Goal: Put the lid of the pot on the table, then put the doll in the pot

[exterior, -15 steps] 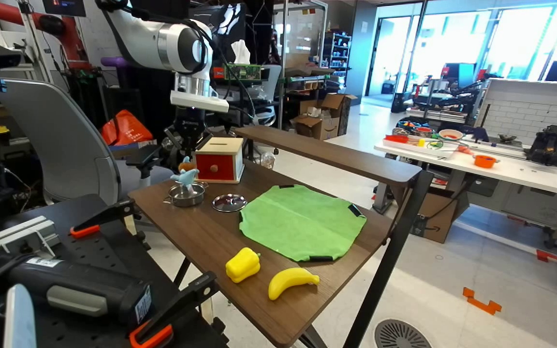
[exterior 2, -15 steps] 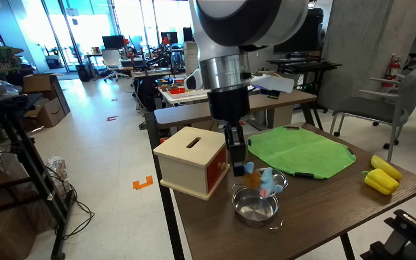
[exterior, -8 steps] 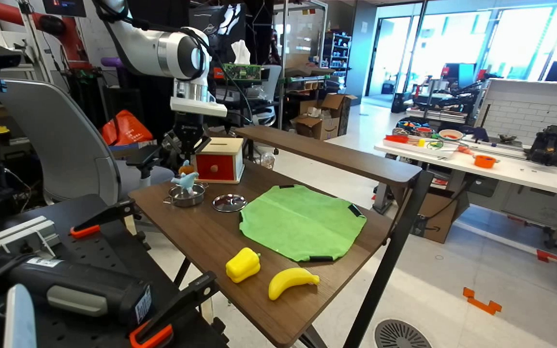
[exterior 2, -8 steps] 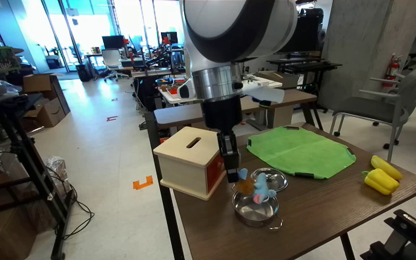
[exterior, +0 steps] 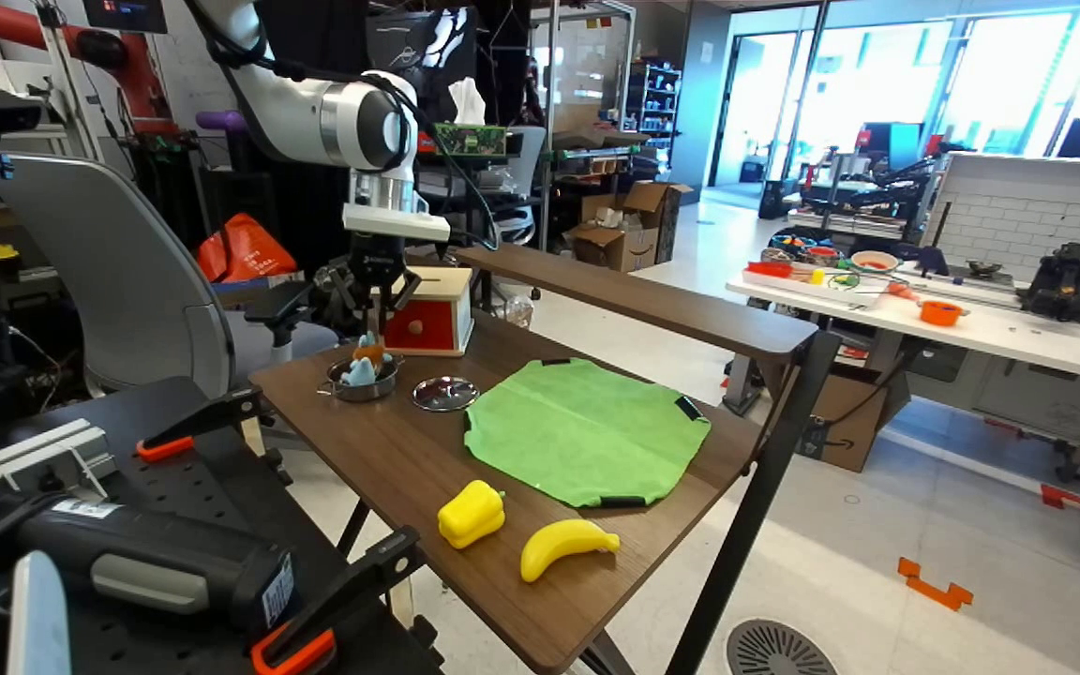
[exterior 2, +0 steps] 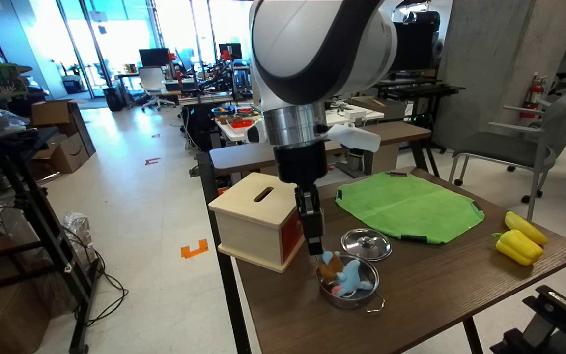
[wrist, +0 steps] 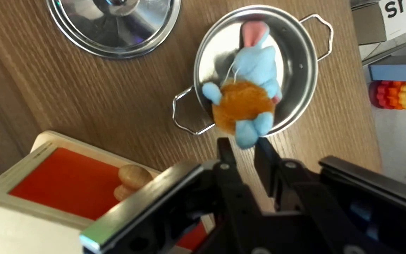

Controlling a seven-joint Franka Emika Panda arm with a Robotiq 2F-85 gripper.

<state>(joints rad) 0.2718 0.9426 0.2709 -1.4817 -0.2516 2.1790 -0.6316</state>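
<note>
The doll (wrist: 245, 102), a light blue and orange-brown plush figure, lies in the small steel pot (wrist: 300, 70) in the wrist view. In both exterior views the doll (exterior 2: 349, 280) (exterior: 362, 373) rests in the pot (exterior 2: 347, 302) (exterior: 357, 389). One blue end sticks out over the rim near my fingertips. My gripper (wrist: 243, 141) is open above the pot's edge, its fingers apart with a gap between them; it also shows in both exterior views (exterior 2: 315, 250) (exterior: 377, 309). The shiny round lid (exterior 2: 366, 244) (wrist: 118, 26) lies on the brown table (exterior 2: 435, 280) beside the pot.
A red and cream box (exterior 2: 253, 231) stands close beside the gripper and pot; its knob (wrist: 134, 176) shows in the wrist view. A green mat (exterior: 587, 431) lies beyond the lid. A yellow pepper (exterior: 472, 514) and a banana (exterior: 566, 546) lie near the table's end.
The doll hung from my gripper above the pot; now it has come down into the pot and lies there. The gripper has lowered and its fingers have opened. Pot and lid are unmoved.
</note>
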